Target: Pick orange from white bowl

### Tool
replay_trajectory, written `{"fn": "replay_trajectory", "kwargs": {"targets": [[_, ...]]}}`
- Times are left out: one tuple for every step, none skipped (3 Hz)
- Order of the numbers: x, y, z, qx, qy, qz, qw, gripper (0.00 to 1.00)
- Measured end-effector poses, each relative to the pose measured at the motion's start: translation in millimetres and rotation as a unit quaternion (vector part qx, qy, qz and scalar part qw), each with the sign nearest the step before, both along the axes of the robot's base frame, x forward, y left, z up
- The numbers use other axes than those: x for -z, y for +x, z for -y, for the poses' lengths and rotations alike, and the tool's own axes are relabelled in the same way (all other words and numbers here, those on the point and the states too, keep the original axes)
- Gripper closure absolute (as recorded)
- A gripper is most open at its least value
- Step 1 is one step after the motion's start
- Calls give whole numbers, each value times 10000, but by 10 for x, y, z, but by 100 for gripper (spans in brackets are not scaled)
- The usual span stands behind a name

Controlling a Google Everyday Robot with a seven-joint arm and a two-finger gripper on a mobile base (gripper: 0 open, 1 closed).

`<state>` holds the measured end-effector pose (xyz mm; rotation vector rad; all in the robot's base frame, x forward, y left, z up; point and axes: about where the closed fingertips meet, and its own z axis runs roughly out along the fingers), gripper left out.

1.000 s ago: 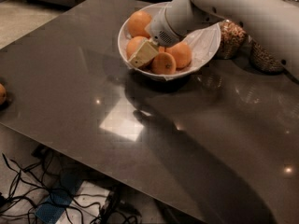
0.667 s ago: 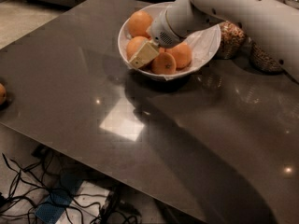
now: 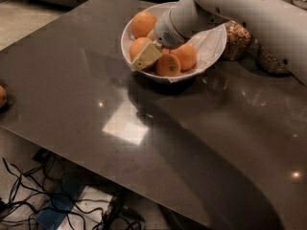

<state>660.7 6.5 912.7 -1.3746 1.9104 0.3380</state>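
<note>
The white bowl (image 3: 211, 44) stands on the dark table near its far edge. It holds several oranges: one at the back left (image 3: 143, 23), one at the left (image 3: 136, 45), one at the front (image 3: 168, 66) and one to its right (image 3: 186, 55). My gripper (image 3: 147, 56) reaches down into the bowl from the upper right. Its cream-coloured tip lies against the left orange, just inside the bowl's front left rim. The white arm (image 3: 240, 8) hides the middle of the bowl.
Two glass jars of cereal (image 3: 237, 40) (image 3: 268, 59) stand right of the bowl, behind the arm. Another orange (image 3: 2, 97) lies at the table's left edge. The dark table (image 3: 96, 80) ends at the front, with cables (image 3: 43, 200) on the floor below.
</note>
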Motion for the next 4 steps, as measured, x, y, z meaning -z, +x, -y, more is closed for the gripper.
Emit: {"fn": "replay_trajectory", "kwargs": {"targets": [[0,0,0,0,0,0,10000,64],[0,0,-1,-1,0,0,10000,87],[0,0,-1,-1,0,0,10000,100],[0,0,-1,-1,1,-1,10000,100]]}}
